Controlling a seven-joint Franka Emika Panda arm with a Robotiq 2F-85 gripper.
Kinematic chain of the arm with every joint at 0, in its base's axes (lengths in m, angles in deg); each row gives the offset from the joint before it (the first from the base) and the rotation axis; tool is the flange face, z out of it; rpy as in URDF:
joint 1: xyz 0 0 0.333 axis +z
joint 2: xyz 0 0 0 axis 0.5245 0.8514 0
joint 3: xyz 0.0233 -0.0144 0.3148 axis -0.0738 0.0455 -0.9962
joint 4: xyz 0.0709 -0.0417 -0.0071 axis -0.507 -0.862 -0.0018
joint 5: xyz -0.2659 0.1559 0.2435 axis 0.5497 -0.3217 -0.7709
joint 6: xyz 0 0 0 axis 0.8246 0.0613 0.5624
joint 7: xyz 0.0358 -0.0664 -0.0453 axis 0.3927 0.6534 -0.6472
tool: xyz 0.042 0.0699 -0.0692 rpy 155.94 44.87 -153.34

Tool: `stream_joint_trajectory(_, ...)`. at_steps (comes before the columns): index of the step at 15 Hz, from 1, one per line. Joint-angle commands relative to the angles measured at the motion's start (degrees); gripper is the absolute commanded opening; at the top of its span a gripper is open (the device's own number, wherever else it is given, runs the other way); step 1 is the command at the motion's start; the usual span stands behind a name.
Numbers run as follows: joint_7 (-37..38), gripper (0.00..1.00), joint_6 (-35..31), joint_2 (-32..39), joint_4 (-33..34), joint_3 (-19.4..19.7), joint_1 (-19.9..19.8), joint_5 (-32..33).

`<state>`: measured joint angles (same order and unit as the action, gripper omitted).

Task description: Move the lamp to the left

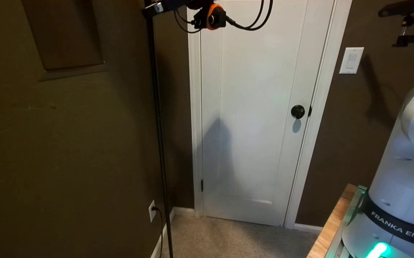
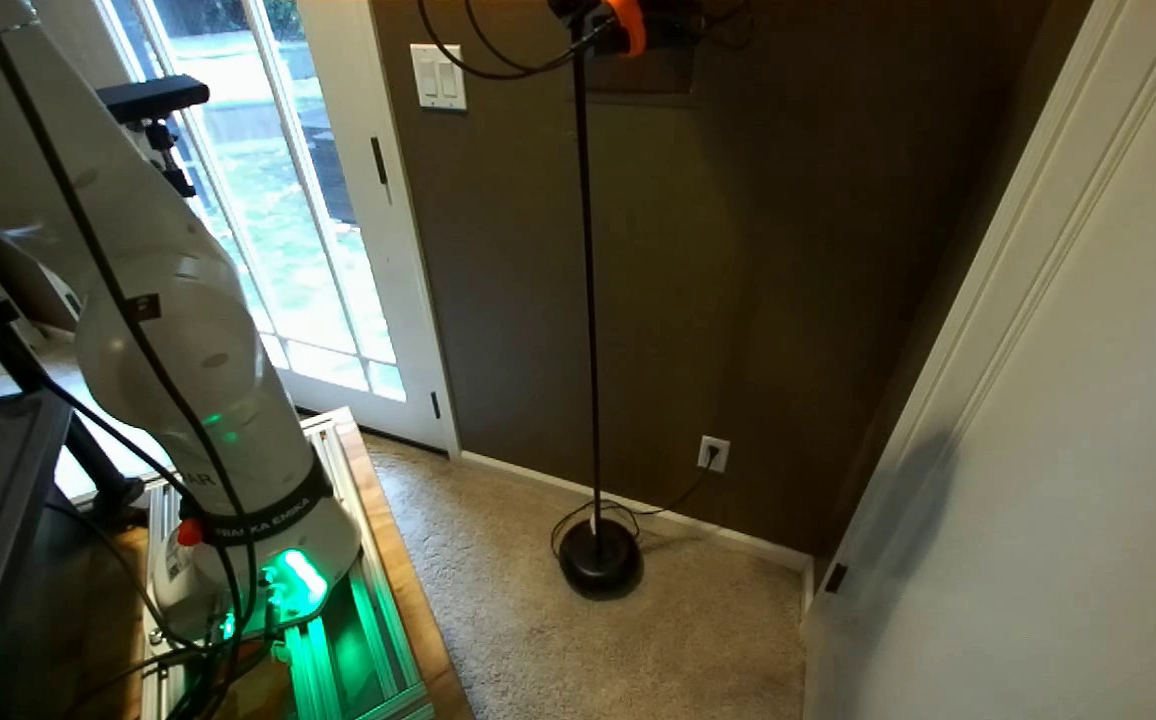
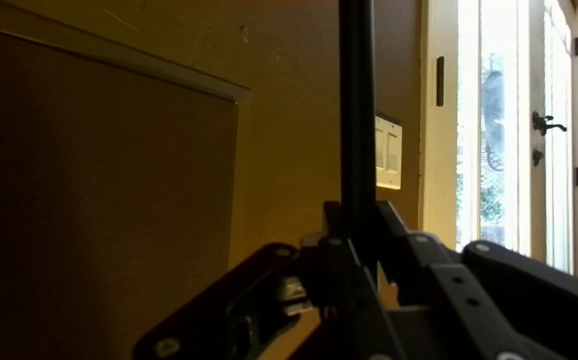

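Lamp (image 1: 159,125): top cropped in all views; bottom also, in an exterior view.
Gripper (image 3: 359,215): slightly blurred, cropped by wrist view's lower edge.

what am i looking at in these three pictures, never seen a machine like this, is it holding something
The machine is a single robot arm, white and jointed, standing on a wood-edged table. Two pictures are taken from outside the robot, from different places in the room. The third is taken from its wrist, looking past the gripper, which is its two-fingered hand. The gripper appears closed on a floor lamp: the thin dark pole runs upright between the fingers. In an exterior view the lamp's round base stands on the carpet. The lamp's top is out of frame.
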<state>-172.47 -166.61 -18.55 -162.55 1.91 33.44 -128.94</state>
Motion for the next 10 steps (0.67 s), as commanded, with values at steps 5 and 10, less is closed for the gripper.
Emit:
stream_joint_trajectory(5, 1.14, 0.05, 2.72, -2.47, 3.10, -2.03, 2.16, -3.24)
stream_joint_trajectory(10, 1.03, 0.05, 2.43, -1.41, 3.99, -3.66, 3.51, -3.27)
